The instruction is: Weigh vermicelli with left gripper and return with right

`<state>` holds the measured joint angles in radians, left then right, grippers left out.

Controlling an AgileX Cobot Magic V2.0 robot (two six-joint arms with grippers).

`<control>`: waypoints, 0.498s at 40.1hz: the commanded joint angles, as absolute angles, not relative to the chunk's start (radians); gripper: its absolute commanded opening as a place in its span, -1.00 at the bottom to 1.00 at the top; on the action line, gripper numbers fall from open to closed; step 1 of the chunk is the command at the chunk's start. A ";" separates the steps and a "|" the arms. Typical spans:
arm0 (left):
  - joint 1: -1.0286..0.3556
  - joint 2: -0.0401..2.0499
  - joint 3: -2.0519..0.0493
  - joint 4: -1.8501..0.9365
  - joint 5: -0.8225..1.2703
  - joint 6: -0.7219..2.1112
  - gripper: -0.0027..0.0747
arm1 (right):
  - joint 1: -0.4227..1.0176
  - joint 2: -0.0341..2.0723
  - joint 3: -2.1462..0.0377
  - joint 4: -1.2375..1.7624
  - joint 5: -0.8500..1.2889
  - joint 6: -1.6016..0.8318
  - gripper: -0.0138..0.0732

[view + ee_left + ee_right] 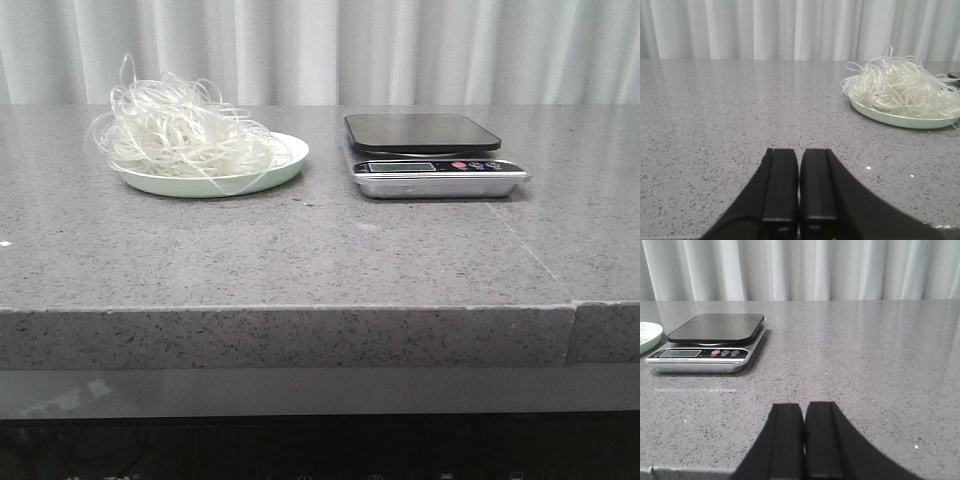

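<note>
Grey speckled stone makes up the countertop (pixel 300 250), with pale curtains hanging behind it. Taking the scale (pixel 435 157) as the landmark: the vermicelli (pixel 180 135) sits in a loose, springy tangle on a light green plate (pixel 285 165) to the left of the scale, a short gap of bare counter between them. The scale's dark weighing platform carries nothing, and its display is too small to read.

Both arms are held back from the scale. In the left wrist view the left gripper (pixel 799 187) has its two black fingers pressed together with only a hairline seam between them, clenched on nothing, and the plate of noodles lies well ahead of it, off to one side. In the right wrist view the right gripper (pixel 804 432) is likewise closed on nothing, the scale well ahead of it.

As to progress — the pictures fit two readings equally. Noodles on the plate and a bare platform is how things would lie with the weighing yet to come, and it is also how they would lie once the bundle had been weighed and carried back to the plate. No stray strands on the scale or the counter tip it either way
</note>
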<state>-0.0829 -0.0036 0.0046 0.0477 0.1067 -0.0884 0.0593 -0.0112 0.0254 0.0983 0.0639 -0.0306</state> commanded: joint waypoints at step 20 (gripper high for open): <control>-0.081 -0.027 0.042 0.038 0.020 -0.093 -0.53 | 0.044 -0.027 0.023 0.114 -0.059 -0.031 -0.30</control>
<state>-0.0829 -0.0036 0.0046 0.0477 0.1067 -0.0884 0.0512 -0.0112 0.0254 0.1116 0.0339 -0.0306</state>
